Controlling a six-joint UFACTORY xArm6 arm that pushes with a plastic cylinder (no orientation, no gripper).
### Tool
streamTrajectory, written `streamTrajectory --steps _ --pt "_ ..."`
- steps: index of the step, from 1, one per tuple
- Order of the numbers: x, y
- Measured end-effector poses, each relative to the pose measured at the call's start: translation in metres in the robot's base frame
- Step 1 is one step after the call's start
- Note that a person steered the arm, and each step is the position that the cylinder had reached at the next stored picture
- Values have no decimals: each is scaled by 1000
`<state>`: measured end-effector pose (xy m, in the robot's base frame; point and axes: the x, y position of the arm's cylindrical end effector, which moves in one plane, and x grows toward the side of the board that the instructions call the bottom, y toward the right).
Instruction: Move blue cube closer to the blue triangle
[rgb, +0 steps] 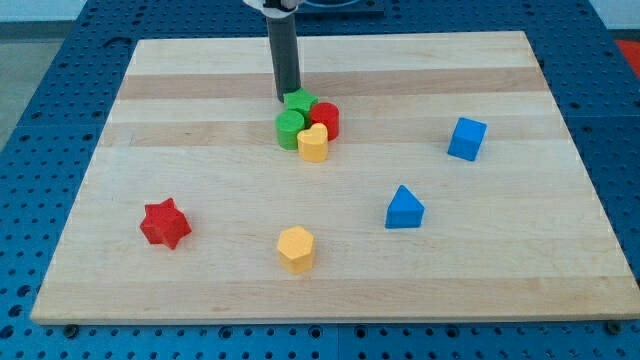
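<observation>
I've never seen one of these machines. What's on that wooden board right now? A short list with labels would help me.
board: wooden table top
my tip: at the view's top, beside the cluster
cluster: green block, green cylinder, red cylinder, yellow block, packed together
blue cube: view's right, alone
blue triangle: below and left of the cube, apart
red star: view's left
yellow hexagon: view's bottom

no readable text, labels or numbers anywhere.

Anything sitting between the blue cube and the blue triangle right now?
No. In the camera view, only bare board lies between the blue cube and the blue triangle. My tip is far off by the clustered blocks.
</observation>
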<state>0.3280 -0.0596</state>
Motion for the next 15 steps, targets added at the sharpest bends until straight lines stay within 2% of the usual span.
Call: streamTrajectory --steps 2,3,5,6,7,8,10,12,13,15 --pt "-12 -17" --pt "-43 25" --pt "-54 137" --pt "-29 209" --pt "-1 232" --pt "39 232" --pt "88 208" --pt "107 236" --pt "130 236" --pt "136 205"
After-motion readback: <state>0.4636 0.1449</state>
